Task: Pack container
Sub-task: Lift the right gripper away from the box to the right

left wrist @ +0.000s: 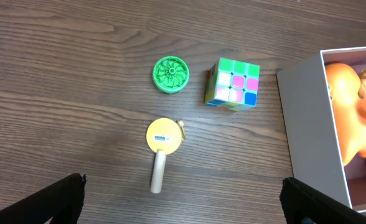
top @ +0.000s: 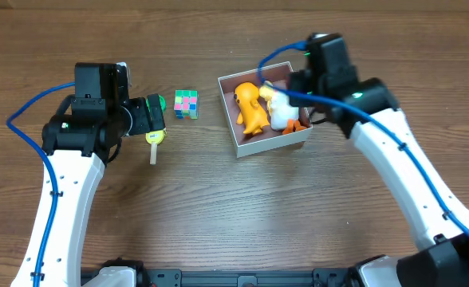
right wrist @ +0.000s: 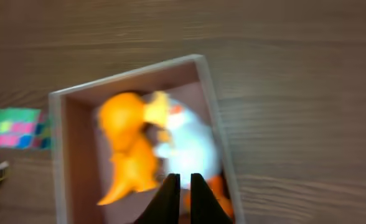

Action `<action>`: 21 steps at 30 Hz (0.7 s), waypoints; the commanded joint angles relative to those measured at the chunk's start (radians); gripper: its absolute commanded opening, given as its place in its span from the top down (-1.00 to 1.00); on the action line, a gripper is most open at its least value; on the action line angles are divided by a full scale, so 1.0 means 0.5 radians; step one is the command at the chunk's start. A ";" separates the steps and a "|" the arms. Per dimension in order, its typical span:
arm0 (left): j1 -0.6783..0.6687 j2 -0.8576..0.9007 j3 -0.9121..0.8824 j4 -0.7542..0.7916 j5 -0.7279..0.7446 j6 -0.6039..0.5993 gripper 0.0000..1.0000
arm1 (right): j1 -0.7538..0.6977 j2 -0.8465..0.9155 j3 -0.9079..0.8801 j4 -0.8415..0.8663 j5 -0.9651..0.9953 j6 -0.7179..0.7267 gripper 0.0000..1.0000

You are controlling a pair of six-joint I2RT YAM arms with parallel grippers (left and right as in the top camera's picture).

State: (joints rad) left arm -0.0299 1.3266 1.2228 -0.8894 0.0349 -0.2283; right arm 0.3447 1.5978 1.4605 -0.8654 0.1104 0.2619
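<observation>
My right jaws, closest to the lens, are pinched to a narrow slit with nothing between them, hanging over the container (right wrist: 127,76). The container sits near the middle of the bench, toward the far edge, and holds an orange toy animal (top: 252,108) beside a white toy with orange parts (top: 281,113). My left jaws are spread wide and empty above the bench's left half. There a colour cube (left wrist: 234,83), a green ribbed disc (left wrist: 170,74) and a yellow disc on a wooden stick (left wrist: 162,138) lie apart from one another.

The sticker (left wrist: 161,138) on the yellow disc (left wrist: 170,129) is unreadable.
</observation>
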 commanded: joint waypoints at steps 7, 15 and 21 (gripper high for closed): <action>0.024 0.014 0.045 0.000 0.036 0.044 -1.00 | -0.346 0.399 -0.217 -0.027 -0.464 0.053 0.92; 0.024 0.014 0.045 0.011 0.037 0.044 -1.00 | -0.160 0.457 -0.230 -0.180 -0.599 0.108 0.92; 0.024 0.014 0.045 0.013 0.092 0.046 -1.00 | -0.093 0.455 -0.230 -0.156 -0.374 0.278 0.92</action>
State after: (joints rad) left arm -0.0299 1.3266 1.2228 -0.8902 0.0353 -0.2283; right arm 0.2966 1.8385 1.3403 -0.9588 -0.1509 0.3271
